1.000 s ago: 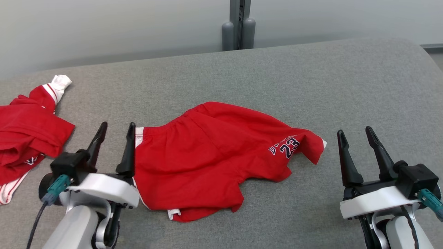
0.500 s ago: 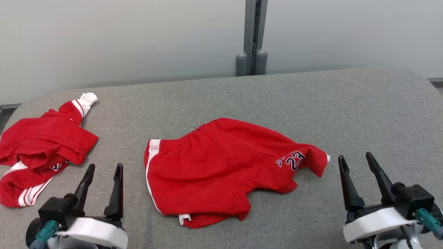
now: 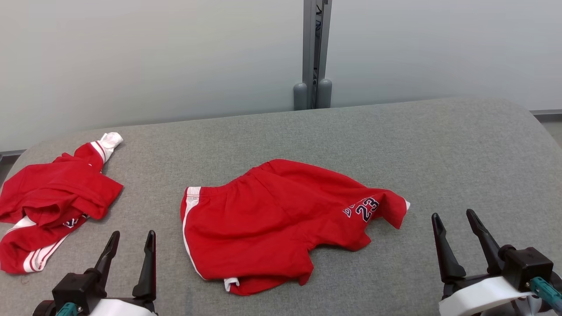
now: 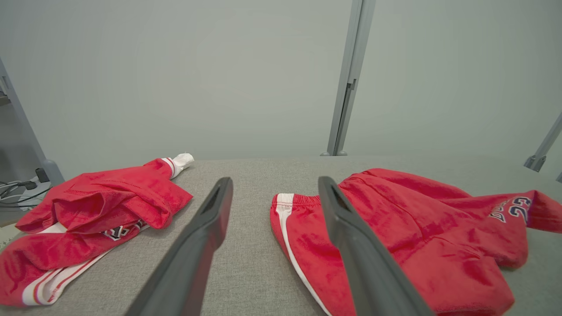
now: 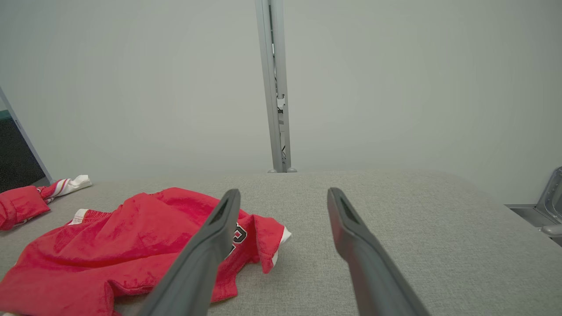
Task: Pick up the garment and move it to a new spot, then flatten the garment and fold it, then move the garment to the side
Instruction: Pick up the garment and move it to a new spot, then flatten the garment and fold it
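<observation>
The shorts point(image 3: 263, 228) lie midway on the table point(image 3: 439, 145); a second garment point(image 3: 52, 197) sits at its left (well apart).

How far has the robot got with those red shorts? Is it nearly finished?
Early days. The red shorts lie in the middle of the grey table, apart from the crumpled red garment, so perhaps placed there. Nothing is in hand: the left gripper and right gripper are open and empty. The shorts are rumpled, so flattening, folding and moving aside remain.
</observation>
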`<state>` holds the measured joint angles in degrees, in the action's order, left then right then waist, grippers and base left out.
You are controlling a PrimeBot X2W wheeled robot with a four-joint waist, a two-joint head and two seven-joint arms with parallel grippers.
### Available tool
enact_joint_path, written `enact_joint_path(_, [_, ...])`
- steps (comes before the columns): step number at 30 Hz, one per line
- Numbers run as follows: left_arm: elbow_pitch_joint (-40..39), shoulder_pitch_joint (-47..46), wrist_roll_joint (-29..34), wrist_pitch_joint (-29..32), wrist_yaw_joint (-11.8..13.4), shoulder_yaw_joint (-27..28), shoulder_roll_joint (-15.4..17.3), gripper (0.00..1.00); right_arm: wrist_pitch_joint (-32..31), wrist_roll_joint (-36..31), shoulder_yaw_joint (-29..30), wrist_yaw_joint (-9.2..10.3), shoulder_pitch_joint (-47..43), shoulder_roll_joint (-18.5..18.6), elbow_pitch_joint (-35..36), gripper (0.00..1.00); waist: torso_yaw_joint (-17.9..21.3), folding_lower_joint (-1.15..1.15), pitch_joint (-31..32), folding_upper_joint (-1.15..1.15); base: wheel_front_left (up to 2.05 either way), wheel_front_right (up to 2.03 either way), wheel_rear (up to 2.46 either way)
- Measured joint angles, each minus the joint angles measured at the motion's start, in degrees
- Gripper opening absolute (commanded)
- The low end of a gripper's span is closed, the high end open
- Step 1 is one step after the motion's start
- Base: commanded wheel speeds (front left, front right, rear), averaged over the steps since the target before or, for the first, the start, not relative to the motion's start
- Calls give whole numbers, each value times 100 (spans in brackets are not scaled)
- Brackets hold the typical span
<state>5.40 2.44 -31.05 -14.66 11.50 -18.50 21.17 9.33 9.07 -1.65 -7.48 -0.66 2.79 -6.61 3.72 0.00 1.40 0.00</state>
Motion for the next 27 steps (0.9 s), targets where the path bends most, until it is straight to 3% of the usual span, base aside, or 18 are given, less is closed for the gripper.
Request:
enact_joint_path(24, [-267,70,-38,212,193,16,115,100,-52,48,-74,0,-1,0,0,100,40,0,-41,0,0,0,0])
enact_joint_path(27, [-291,68,-38,242,194,12,135,100,-134,44,-283,0,18,8,-3,100,10,0,-53,0,0,0,0])
